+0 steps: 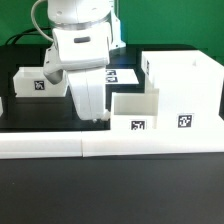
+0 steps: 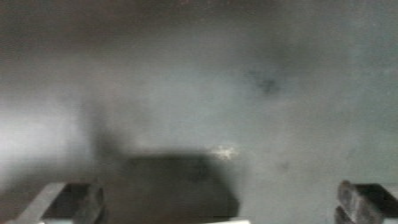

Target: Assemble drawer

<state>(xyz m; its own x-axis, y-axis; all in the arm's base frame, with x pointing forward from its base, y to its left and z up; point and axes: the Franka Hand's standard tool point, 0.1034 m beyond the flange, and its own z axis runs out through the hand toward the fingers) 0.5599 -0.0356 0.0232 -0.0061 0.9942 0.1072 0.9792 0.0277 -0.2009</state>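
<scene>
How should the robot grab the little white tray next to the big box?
Probably from above: the small tray seems to sit open side up, so its thin upright wall suits a pinch. The end effector hangs open beside it, on the exterior view's left.

- No words, brands or numbers can be read in either view
- A black-and-white square marker stands on the box shell (image 1: 186, 95)
- One each on the near tray (image 1: 135, 112) and the far tray (image 1: 35, 83)

white box shell (image 1: 186, 88) upright, 1 tray (image 1: 133, 110) beside it, other tray (image 1: 38, 82) well apart.
</scene>
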